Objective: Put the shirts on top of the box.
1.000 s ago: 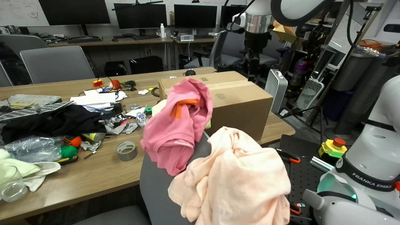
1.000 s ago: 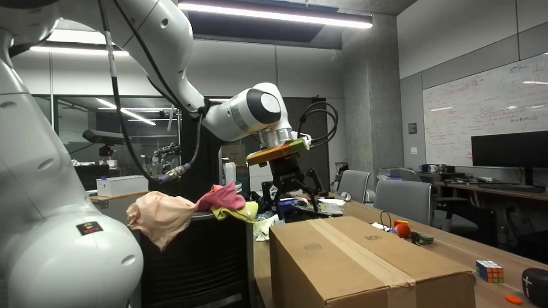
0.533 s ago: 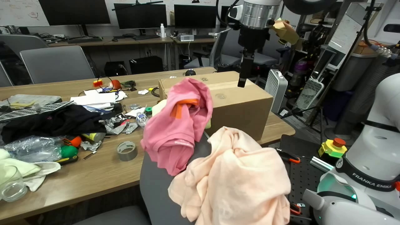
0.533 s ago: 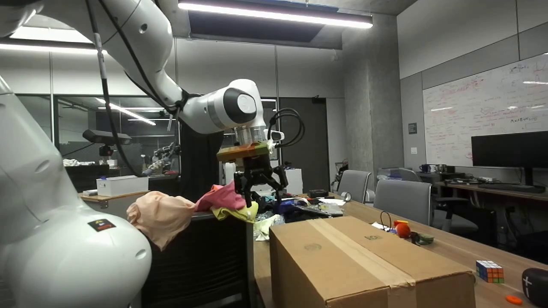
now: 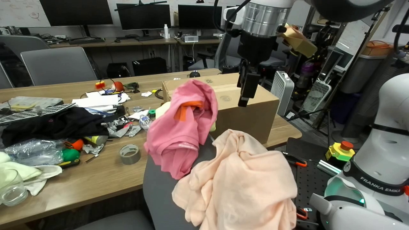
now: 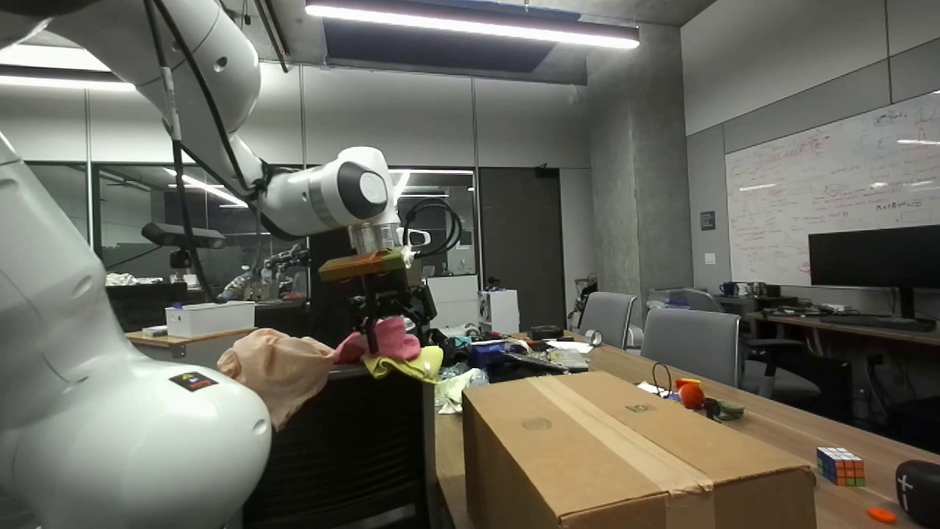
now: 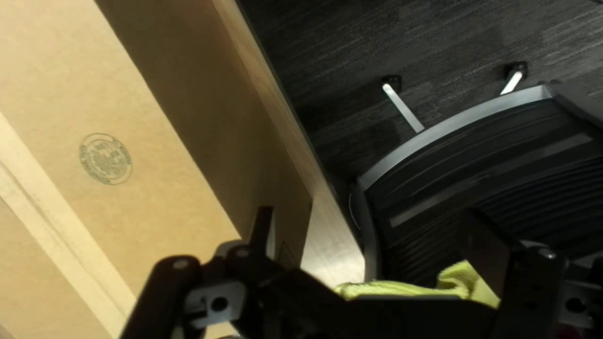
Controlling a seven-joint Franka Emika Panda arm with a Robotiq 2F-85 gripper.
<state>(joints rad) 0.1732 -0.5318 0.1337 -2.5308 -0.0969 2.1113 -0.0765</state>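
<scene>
A pink shirt (image 5: 182, 137) with an orange piece lies bunched over the chair back, and it also shows in an exterior view (image 6: 400, 342). A peach shirt (image 5: 239, 185) hangs beside it, also in an exterior view (image 6: 275, 364). A yellow cloth (image 6: 411, 364) lies under the pink shirt; its edge shows in the wrist view (image 7: 391, 288). The closed cardboard box (image 6: 587, 448) stands on the table, its top bare. My gripper (image 7: 377, 235) is open and empty, its fingers (image 7: 264, 230) wide apart. It hangs above the chair back near the box and the pink shirt.
The grey chair back (image 5: 159, 191) stands against the table edge. A tape roll (image 5: 130, 154), a black cloth (image 5: 54, 126), plastic and papers clutter the table. A Rubik's cube (image 6: 840, 466) and a black speaker (image 6: 918, 492) stand beyond the box.
My gripper has moved from beyond the box toward the chair and the shirts, staying open. It has turned a little. The shirts and the box have not moved.
</scene>
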